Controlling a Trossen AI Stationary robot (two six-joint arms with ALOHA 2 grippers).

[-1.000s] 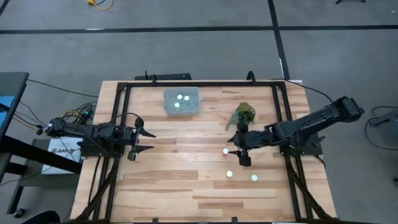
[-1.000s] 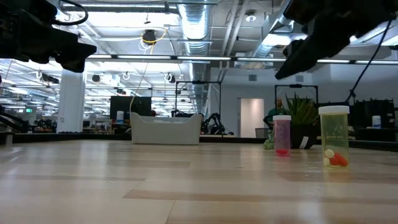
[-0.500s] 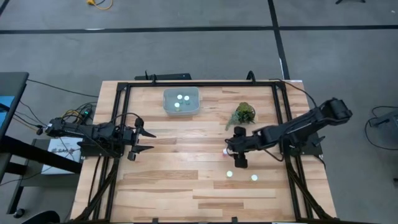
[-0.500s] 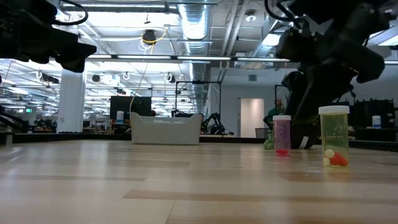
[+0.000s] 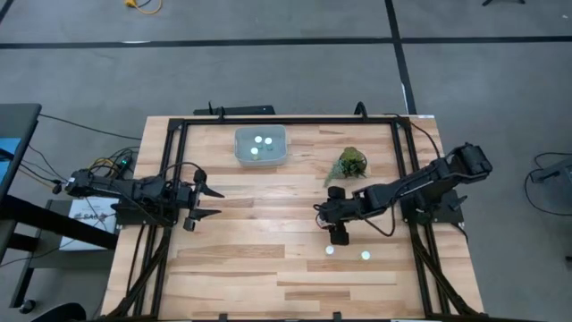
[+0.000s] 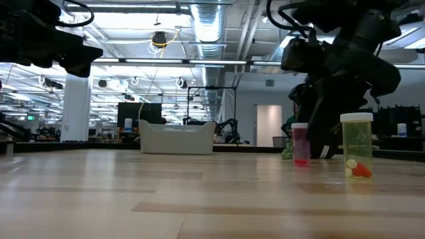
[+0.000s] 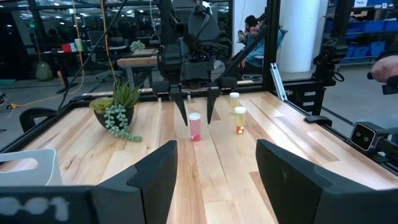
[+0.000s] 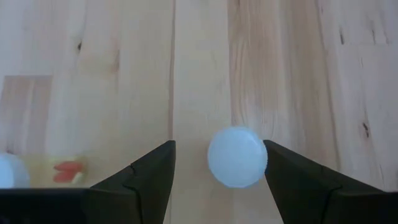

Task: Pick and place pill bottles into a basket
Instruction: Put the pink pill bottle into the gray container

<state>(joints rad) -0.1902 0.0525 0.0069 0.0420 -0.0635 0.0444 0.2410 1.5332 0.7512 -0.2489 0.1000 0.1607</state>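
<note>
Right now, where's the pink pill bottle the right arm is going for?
The pink translucent pill bottle stands upright on the wooden table, right of centre, directly under the open right end effector, with two more white-capped bottles just in front of it.

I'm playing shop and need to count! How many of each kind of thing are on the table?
Blue-grey plastic bin: 1
Pill bottles inside it: 3
Pill bottles outside it: 3
Potted green plant: 1
Total: 8
</note>
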